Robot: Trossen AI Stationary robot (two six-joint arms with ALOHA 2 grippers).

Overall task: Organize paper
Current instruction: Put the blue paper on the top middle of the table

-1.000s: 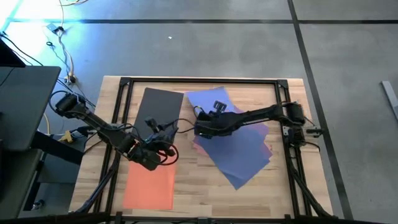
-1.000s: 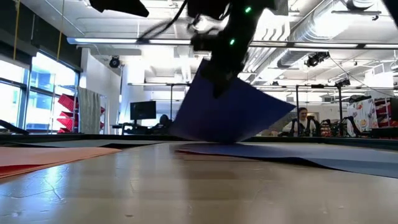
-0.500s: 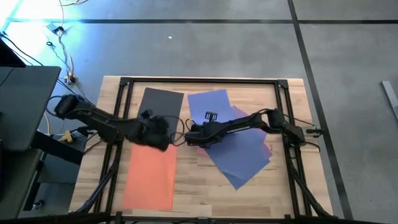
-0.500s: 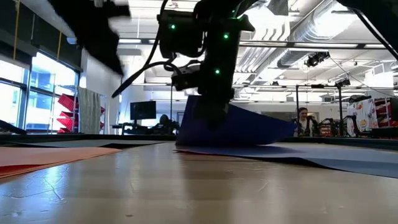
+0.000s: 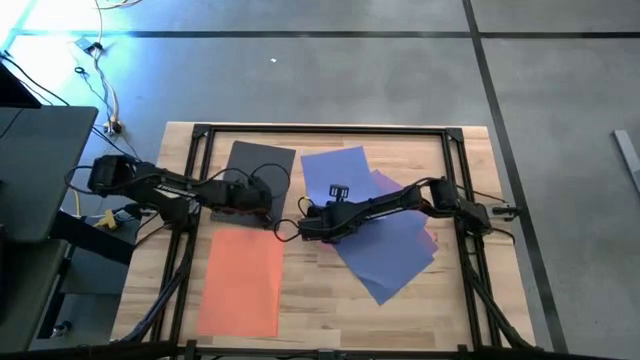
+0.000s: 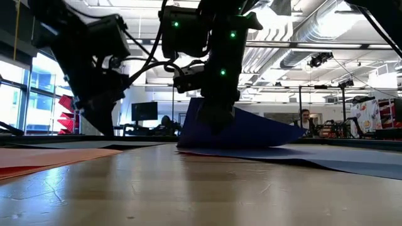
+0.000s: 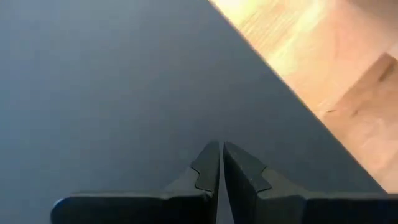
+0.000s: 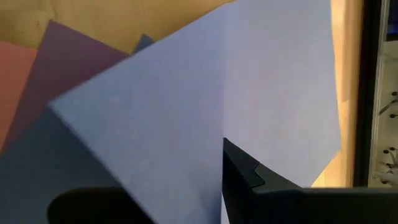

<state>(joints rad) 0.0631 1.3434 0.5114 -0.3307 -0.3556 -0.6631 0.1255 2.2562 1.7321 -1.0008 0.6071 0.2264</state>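
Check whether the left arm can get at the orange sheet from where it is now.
Probably yes: the orange sheet lies bare and flat beside the dark grey sheet, where the left pincer rests shut; nothing covers it.

- The table [image 5: 330, 310] is pale wood with a black frame.
- Sheets: dark grey sheet [image 5: 255, 165], orange sheet [image 5: 240, 285], blue sheet [image 5: 385, 245], purple sheet [image 8: 68, 74].
- Both arms are dark.

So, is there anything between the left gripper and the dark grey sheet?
No, nothing visible. The left gripper is shut, directly over the dark grey sheet, with only bare paper ahead of its fingertips. The right gripper holds the blue sheet further right, off the grey one.
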